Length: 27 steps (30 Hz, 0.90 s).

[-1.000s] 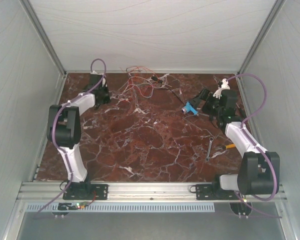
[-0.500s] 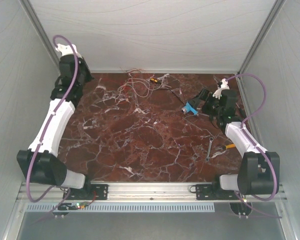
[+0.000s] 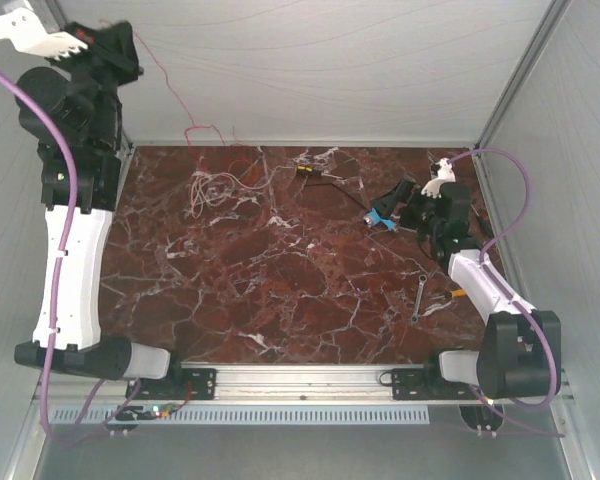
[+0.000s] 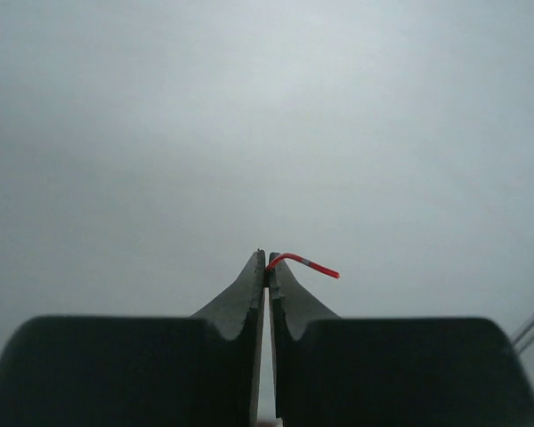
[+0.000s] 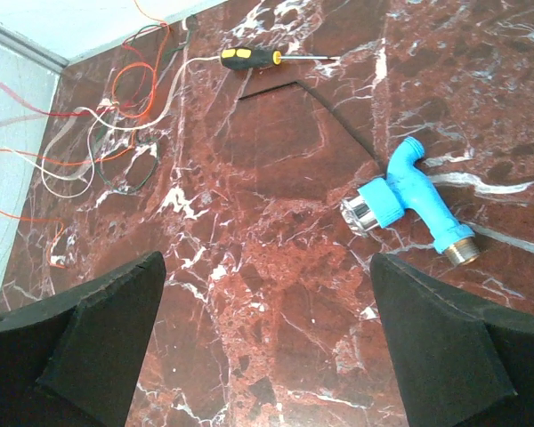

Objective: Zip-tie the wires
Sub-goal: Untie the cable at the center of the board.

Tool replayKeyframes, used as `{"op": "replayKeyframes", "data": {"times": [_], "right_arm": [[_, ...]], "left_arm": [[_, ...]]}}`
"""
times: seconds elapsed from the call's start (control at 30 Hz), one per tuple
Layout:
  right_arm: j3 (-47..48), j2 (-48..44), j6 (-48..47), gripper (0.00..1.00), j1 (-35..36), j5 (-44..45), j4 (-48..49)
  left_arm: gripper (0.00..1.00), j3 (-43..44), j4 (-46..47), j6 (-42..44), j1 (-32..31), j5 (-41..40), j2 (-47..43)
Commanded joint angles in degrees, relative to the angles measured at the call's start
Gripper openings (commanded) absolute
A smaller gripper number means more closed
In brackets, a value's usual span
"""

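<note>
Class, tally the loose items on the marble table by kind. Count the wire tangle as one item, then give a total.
wire tangle: 1
zip tie: 1
screwdriver: 1
blue pipe fitting: 1
wrench: 1
orange-handled tool, partly hidden by the right arm: 1
Total: 6
</note>
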Motion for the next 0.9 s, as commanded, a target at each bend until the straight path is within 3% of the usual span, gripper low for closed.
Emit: {"op": "replayKeyframes", "data": {"times": [0.0,0.2,0.3,0.37,0.47,0.63,0.87], "right_arm": [[-0.41,-1.69,-1.72,0.98,1.39,0.53,3.68],[-0.14,-1.69,-2.90,0.98,2.79,1.04,3.48],[-0.46,-1.90,-3.61,0.98,3.51,1.36,4.15],[-0.54,-2.04,-3.89,0.98,3.94,1.73,4.57],[-0.78,-1.97,-4.41,0.98,4.74,1.28,5.43],[-1.92,-2.69,-9.08,0.96,10.04,-2.70,9.68],[-3.34,-1.32,-21.20,0.96,26.02,-2.99,18.62]], "left_arm": [[0.00,5.87,16.11,-5.14,-0.21,2.09,4.56],[0.00,15.18,33.62,-6.36,-0.21,0.26,11.31],[0.00,25.10,35.14,-3.85,-0.43,1.01,16.42],[0.00,21.65,39.33,-1.77,-0.78,-3.34,15.98],[0.00,20.22,29.63,0.11,-0.69,-11.09,17.78],[0.00,8.58,13.42,-4.78,-1.22,-3.80,16.14],[0.00,-7.48,13.72,-4.20,-2.33,1.59,9.79]]}}
